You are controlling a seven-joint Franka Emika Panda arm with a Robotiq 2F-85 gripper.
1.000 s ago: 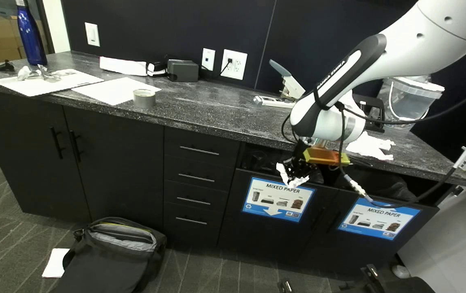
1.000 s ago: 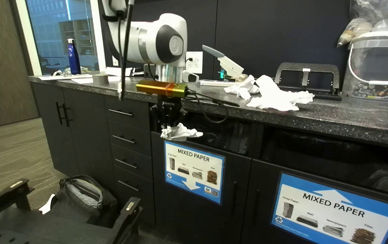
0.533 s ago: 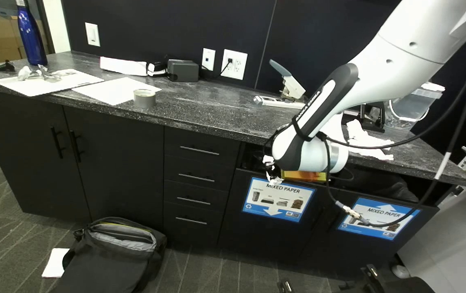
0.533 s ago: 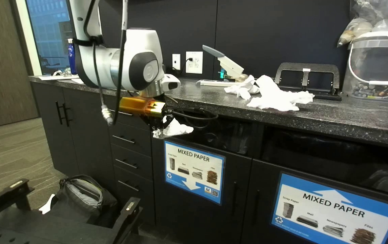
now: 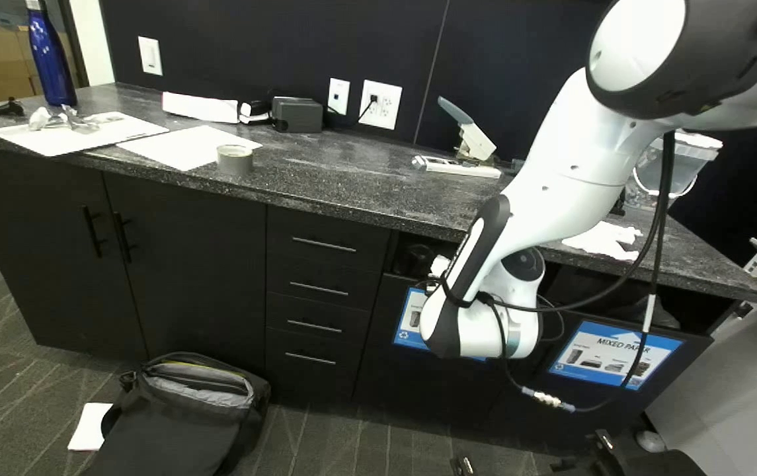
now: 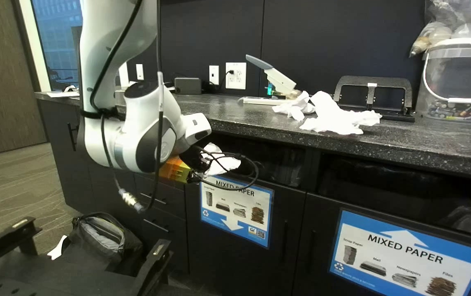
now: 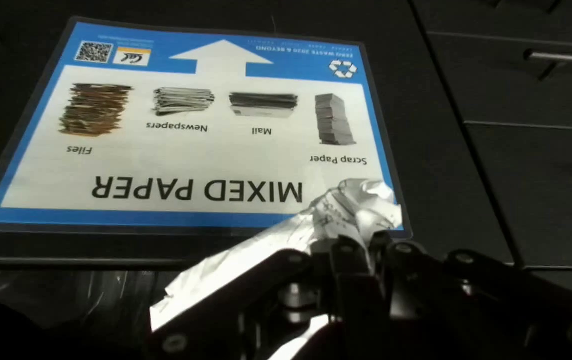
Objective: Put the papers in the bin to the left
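Wrist view: one claw (image 7: 361, 246) pinches one paper (image 7: 353, 210) near one bin (image 7: 430, 165).

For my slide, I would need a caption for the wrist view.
The gripper holds crumpled white paper; the MIXED PAPER label appears upside down.

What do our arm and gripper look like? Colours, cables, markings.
White, rounded arm with dark grey joint covers and a black strap. Black cables run alongside, one with a metallic inline connector. The gripper is black, with jointed linkages and silvery screws; a shiny orange-and-yellow box sits close to it. No lettering on either is readable.
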